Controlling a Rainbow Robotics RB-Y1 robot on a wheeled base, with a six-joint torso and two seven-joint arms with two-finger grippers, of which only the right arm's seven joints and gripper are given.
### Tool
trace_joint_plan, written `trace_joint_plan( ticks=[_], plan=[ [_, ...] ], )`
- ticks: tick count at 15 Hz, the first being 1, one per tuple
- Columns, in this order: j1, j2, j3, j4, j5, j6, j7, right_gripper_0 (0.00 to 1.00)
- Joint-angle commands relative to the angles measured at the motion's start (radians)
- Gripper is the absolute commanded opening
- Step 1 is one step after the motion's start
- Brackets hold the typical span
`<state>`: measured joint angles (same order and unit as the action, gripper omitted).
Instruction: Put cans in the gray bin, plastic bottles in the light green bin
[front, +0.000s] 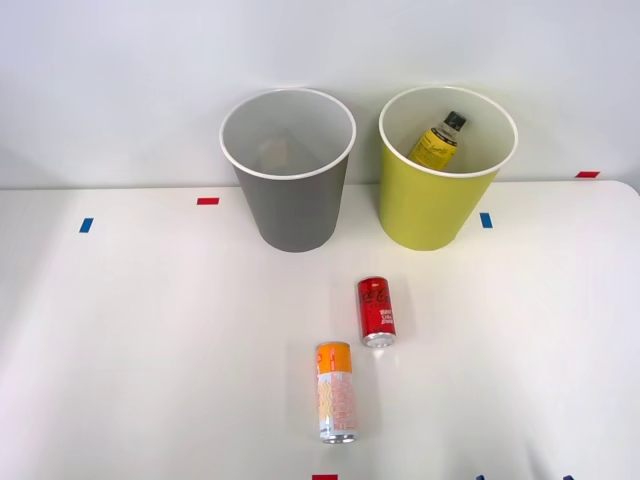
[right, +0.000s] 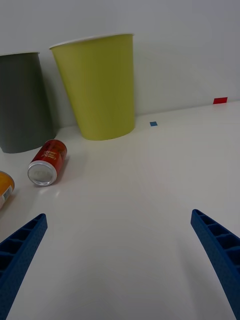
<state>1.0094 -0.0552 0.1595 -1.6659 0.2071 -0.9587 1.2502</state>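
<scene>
Nearest the tabletop's (front: 120, 340) front edge lies the orange-topped can (front: 336, 392), the red can (front: 376, 311) just beyond it. Farther back stand the gray bin (front: 290, 205) and light green bin (front: 425, 205), the bottle (front: 439, 141) inside the green one. The right pincer (right: 120, 260) gapes wide, empty, over bare tabletop.

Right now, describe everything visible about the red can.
The red can is a short, slim metal drink can with a red printed body and silver ends. It lies on its side on the white table, in front of the light green bin, apart from it. The orange-topped can lies nearer the robot, not touching it. Nothing grips it. In the wrist view its silver end faces the camera.
</scene>
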Motion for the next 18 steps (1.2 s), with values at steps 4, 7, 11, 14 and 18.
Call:
trace_joint_plan(
  ticks=[4,7,11,14,18],
  plan=[
    [0.0,0.0,0.0,0.0,0.0,0.0,0.0,1.0],
    [0.0,0.0,0.0,0.0,0.0,0.0,0.0,1.0],
    [0.0,0.0,0.0,0.0,0.0,0.0,0.0,1.0],
    [0.0,0.0,0.0,0.0,0.0,0.0,0.0,1.0],
    [0.0,0.0,0.0,0.0,0.0,0.0,0.0,1.0]
  ],
)
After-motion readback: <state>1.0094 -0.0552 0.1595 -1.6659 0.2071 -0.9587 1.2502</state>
